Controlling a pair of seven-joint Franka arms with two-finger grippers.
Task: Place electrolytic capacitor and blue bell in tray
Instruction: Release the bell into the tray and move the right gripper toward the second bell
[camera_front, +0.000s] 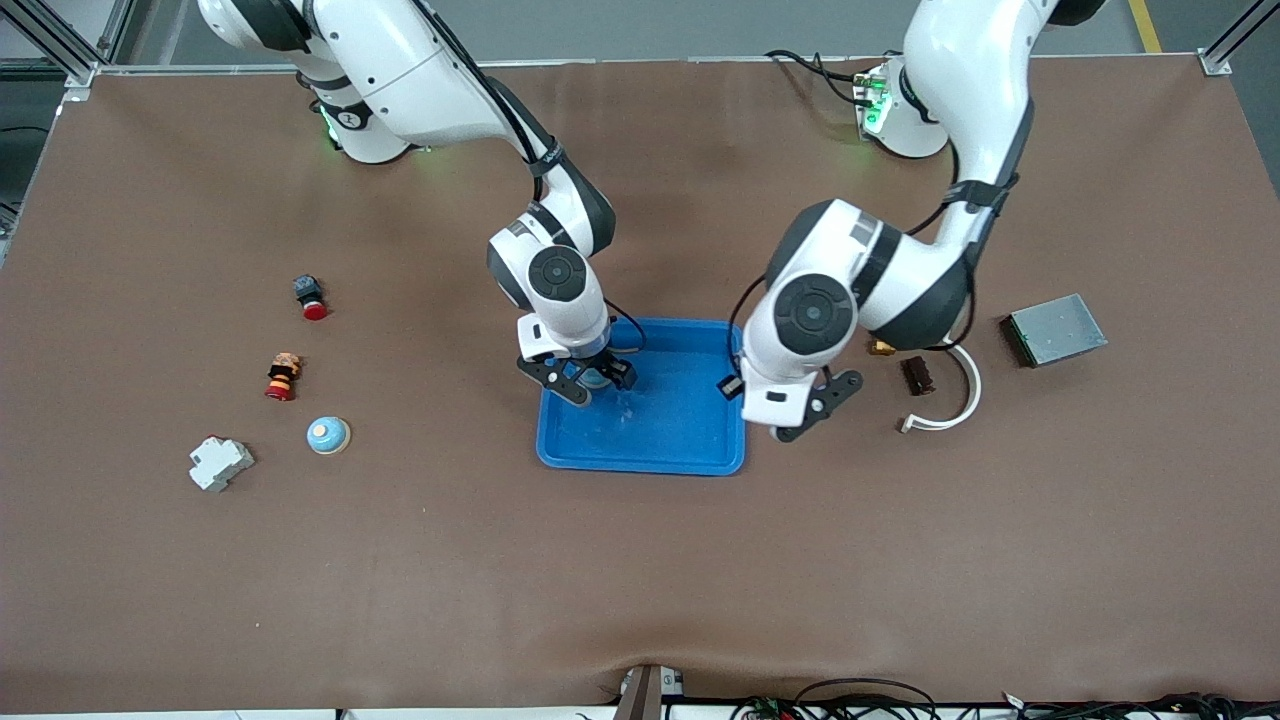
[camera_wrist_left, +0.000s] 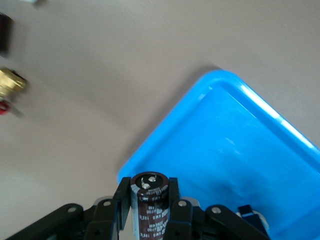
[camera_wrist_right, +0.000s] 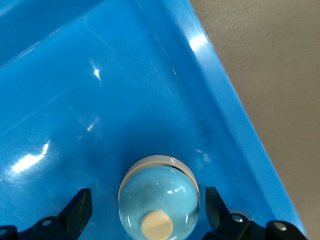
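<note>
The bright-blue tray (camera_front: 670, 425) lies mid-table. My right gripper (camera_front: 592, 382) is low in the tray and open. In the right wrist view (camera_wrist_right: 147, 199) its fingers stand on either side of the light-blue bell (camera_wrist_right: 159, 195) with a beige knob, without touching it. The bell rests on the tray floor (camera_wrist_right: 100, 100). My left gripper (camera_front: 800, 408) hangs at the tray's edge toward the left arm's end. In the left wrist view (camera_wrist_left: 149, 189) it is shut on the dark brown electrolytic capacitor (camera_wrist_left: 150, 212), held upright over the tray's corner rim (camera_wrist_left: 165, 145). The capacitor is hidden in the front view.
A second light-blue bell (camera_front: 327, 435), a white breaker (camera_front: 220, 463) and two red-tipped buttons (camera_front: 283, 376) (camera_front: 310, 297) lie toward the right arm's end. A brass part (camera_front: 881, 347), brown part (camera_front: 916, 375), white cable (camera_front: 955, 400) and grey metal box (camera_front: 1054, 329) lie toward the left arm's end.
</note>
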